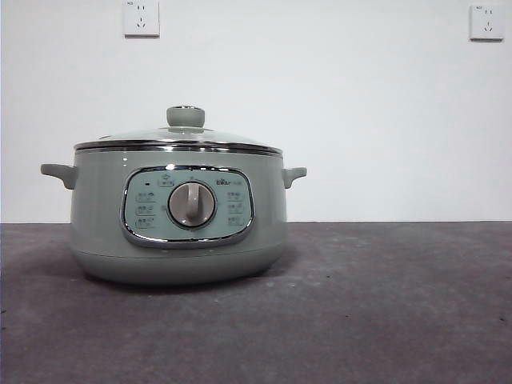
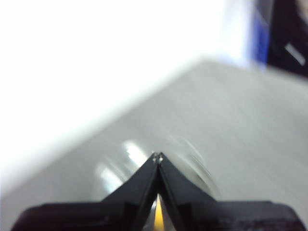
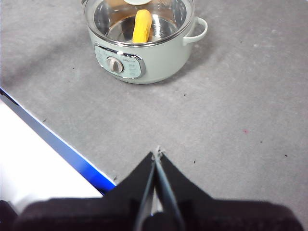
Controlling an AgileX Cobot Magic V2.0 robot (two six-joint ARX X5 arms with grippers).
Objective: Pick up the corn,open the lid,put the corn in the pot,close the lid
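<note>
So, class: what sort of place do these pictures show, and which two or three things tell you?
Probably a robot test bench, not a home kitchen. One electric pot stands alone on a plain grey table before a bare white wall with sockets, and both black grippers, left and right, wait shut.

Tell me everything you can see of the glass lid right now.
The lid is a shallow clear glass dome with a shiny steel rim and a pale green round knob. It sits level and closed on the pot. Through the glass, the right wrist view shows the corn inside. No pincer touches it.
</note>
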